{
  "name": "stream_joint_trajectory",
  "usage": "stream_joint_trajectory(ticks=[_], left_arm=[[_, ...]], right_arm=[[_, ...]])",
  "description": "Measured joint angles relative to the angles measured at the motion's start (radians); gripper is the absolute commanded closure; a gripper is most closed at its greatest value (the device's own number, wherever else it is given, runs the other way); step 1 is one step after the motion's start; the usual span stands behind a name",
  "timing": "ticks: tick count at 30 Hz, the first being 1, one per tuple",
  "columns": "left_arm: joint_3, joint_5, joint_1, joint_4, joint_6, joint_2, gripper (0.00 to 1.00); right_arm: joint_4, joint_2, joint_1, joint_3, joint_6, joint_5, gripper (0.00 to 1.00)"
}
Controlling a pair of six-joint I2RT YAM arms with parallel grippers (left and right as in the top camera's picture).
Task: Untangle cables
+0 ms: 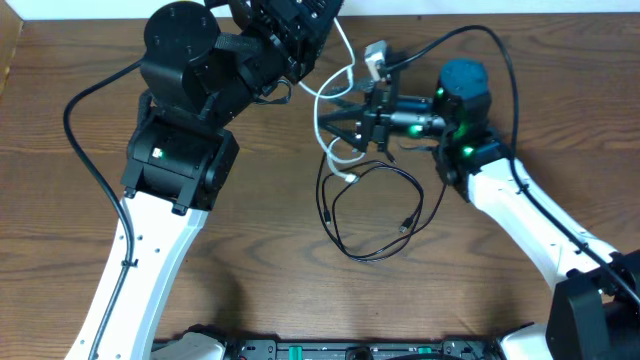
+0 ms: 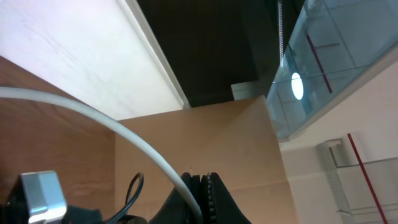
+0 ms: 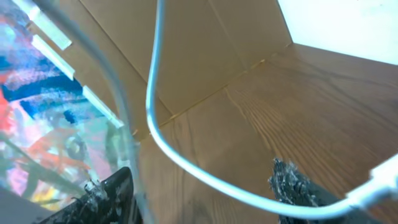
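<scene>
The white cable hangs from my left gripper at the table's back and loops down to a plug end. In the left wrist view the jaws are shut on this white cable. My right gripper points left, open, with the white loop passing between its fingers. The right wrist view shows the same: open fingers with the white cable between them, not pinched. A black cable lies in a loose loop on the table, below the right gripper. A white-and-silver camera sits on the right wrist.
Thick black arm wires trail along the left arm, and another arches over the right arm. A cardboard wall stands at the table's left edge. The wooden table extends toward the front.
</scene>
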Motion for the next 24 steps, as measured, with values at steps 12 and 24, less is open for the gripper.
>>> stream_joint_trajectory(ticks=[12, 24], left_arm=[[0.0, 0.0, 0.0, 0.0, -0.002, 0.0, 0.93], [0.0, 0.0, 0.0, 0.0, -0.003, 0.0, 0.92]], right_arm=[[0.035, 0.0, 0.05, 0.0, 0.012, 0.011, 0.39], [0.04, 0.0, 0.152, 0.0, 0.056, 0.261, 0.79]])
